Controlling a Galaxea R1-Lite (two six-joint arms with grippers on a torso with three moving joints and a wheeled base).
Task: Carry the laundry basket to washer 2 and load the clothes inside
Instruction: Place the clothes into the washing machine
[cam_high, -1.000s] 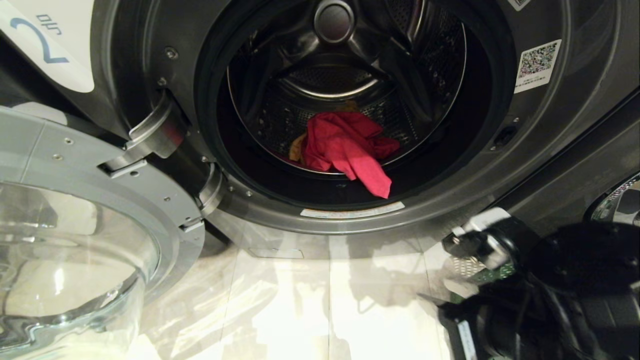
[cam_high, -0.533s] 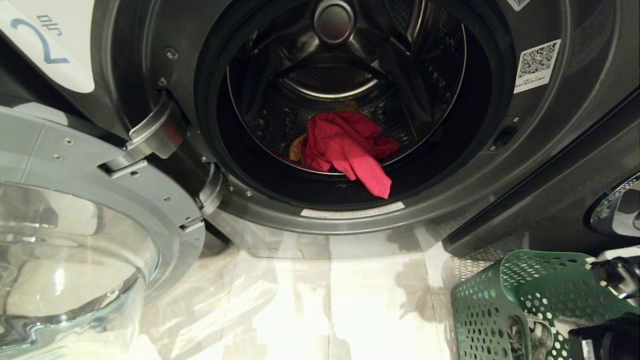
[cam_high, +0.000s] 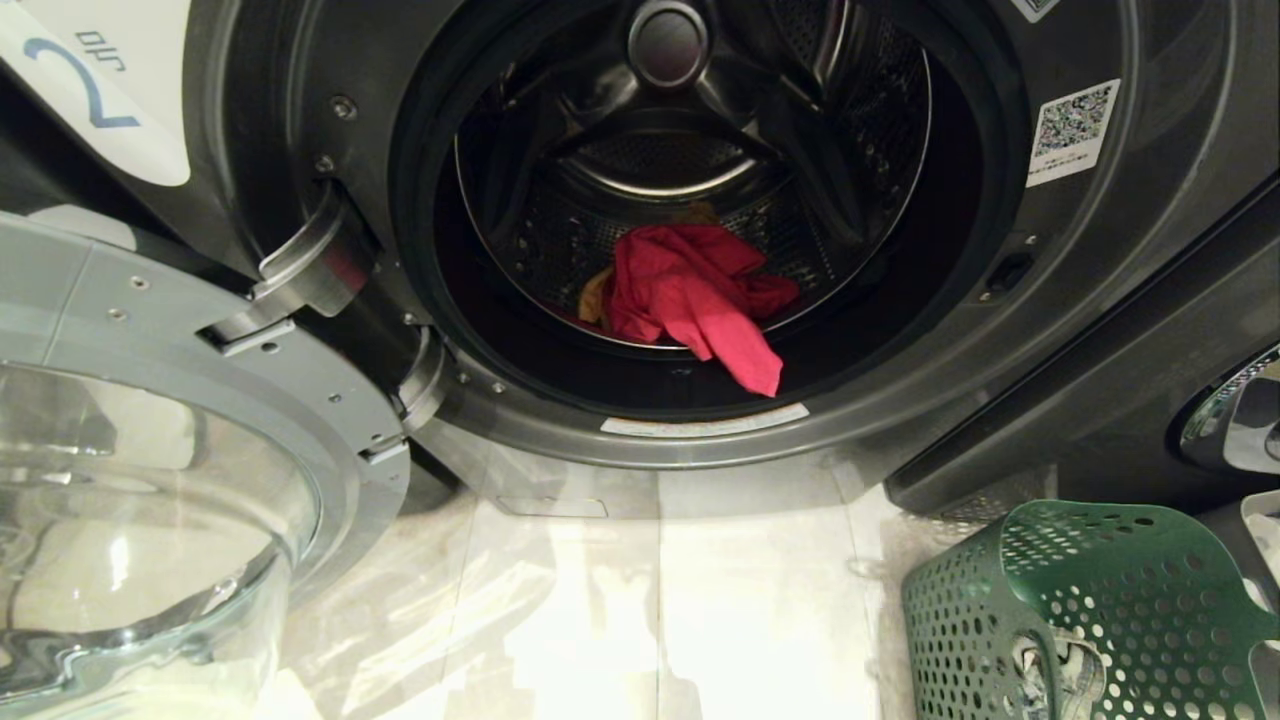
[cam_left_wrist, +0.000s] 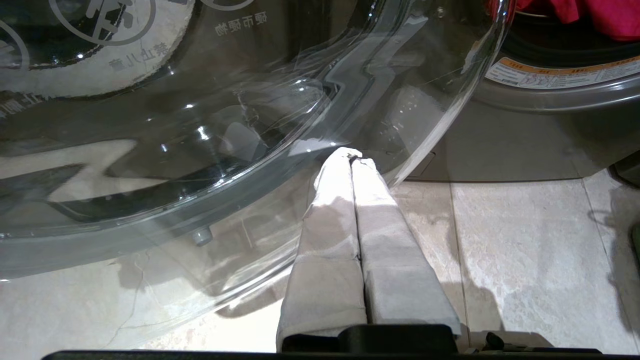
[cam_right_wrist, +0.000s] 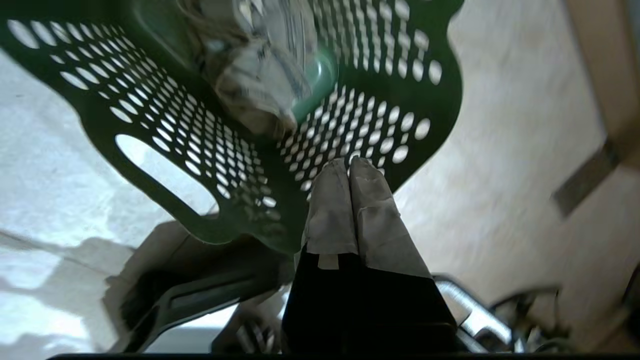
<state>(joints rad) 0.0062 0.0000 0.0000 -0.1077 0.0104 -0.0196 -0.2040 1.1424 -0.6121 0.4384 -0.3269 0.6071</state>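
Note:
Washer 2 (cam_high: 1120, 240) stands open before me, its blue "2" label (cam_high: 85, 90) at the upper left. A pink-red garment (cam_high: 695, 295) lies in the drum with a bit of yellow cloth (cam_high: 594, 297) beside it. The dark green laundry basket (cam_high: 1080, 610) sits on the floor at the lower right, and a pale grey garment (cam_right_wrist: 260, 85) shows inside it. My right gripper (cam_right_wrist: 348, 164) is shut and empty, just above the basket's holed wall (cam_right_wrist: 360, 125). My left gripper (cam_left_wrist: 353, 156) is shut and empty, low by the open glass door (cam_left_wrist: 200, 125).
The open door (cam_high: 150, 480) fills the lower left of the head view. A second machine's chrome door rim (cam_high: 1235, 415) shows at the right edge. Pale tiled floor (cam_high: 650, 600) lies between door and basket.
My right arm has swung out of the head view to the right, uncovering the green basket. Its gripper has shut. The clothes in the drum have not moved.

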